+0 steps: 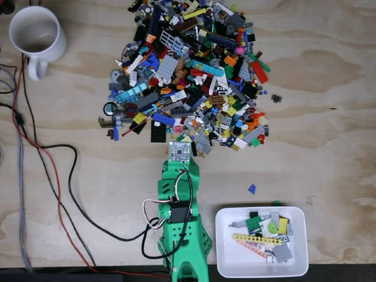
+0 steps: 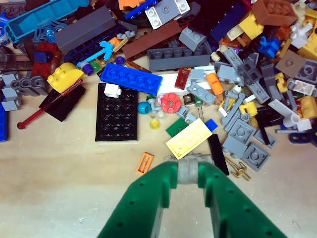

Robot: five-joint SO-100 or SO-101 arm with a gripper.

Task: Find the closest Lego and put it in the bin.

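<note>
- Lego piece, small and grey (image 2: 187, 170) — you have it clenched between the green two-finger gripper's (image 2: 187, 171) tips at the pile's near edge, beside a cream plate (image 2: 188, 138).
- Your shallow white plastic bin (image 1: 226, 258) sits right of the arm in the fixed view, already holding several pieces.

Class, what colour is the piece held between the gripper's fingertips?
Grey; the piece shows best in the wrist view, clamped in the green gripper.

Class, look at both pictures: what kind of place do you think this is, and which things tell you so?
Probably a hobby or workshop bench, not a factory: a bare plywood table, loose cables, a white mug, and a green arm whose gripper faces a Lego pile beside a white bin.
</note>
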